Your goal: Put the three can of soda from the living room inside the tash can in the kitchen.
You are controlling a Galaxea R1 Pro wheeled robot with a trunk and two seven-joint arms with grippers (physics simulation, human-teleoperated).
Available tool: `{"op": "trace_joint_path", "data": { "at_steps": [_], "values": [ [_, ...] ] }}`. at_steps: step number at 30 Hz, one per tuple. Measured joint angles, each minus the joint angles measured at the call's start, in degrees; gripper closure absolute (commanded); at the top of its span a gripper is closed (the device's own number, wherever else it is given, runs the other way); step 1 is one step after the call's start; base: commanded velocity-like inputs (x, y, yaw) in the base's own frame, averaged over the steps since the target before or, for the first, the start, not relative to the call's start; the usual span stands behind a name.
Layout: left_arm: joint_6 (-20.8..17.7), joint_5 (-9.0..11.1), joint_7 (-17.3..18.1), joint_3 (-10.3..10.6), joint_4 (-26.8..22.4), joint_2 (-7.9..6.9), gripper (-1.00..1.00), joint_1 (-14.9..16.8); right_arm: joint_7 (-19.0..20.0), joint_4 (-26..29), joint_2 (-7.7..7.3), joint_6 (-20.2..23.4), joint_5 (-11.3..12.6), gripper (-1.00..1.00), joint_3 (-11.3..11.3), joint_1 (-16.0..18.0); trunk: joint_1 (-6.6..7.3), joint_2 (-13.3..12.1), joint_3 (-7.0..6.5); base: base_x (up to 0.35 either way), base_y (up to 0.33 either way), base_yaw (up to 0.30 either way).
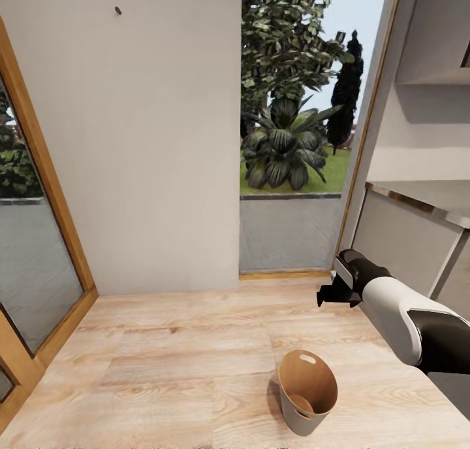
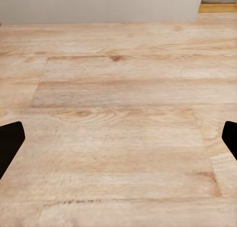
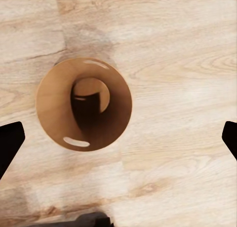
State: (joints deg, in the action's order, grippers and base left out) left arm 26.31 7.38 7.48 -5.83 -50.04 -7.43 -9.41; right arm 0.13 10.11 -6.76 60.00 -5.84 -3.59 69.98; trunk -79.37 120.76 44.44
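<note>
I see my right pincer (image 3: 118, 138) spread wide, holding nothing, above the bin (image 3: 84, 104); bare floor (image 3: 182, 88) surrounds it.

One tash can (image 1: 307, 391) stands on the wood floor (image 1: 163, 351), near and to the right. One robot arm (image 1: 398, 312) reaches in at the right. One broad leafy plant (image 1: 284, 145) grows outside, far. One bench (image 1: 424, 198) runs along the right.
</note>
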Motion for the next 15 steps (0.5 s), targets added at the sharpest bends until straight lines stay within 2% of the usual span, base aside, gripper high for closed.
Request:
{"op": "trace_joint_path", "data": {
  "at_steps": [15],
  "values": [
    [-0.03,0.16,0.06,0.07,-0.02,-0.10,-1.00,0.00,0.03,-0.13,-0.22,0.00,0.09,-1.00,-0.16,-0.02,-3.29,6.02,2.69,0.000,0.000,0.000]
  ]
}}
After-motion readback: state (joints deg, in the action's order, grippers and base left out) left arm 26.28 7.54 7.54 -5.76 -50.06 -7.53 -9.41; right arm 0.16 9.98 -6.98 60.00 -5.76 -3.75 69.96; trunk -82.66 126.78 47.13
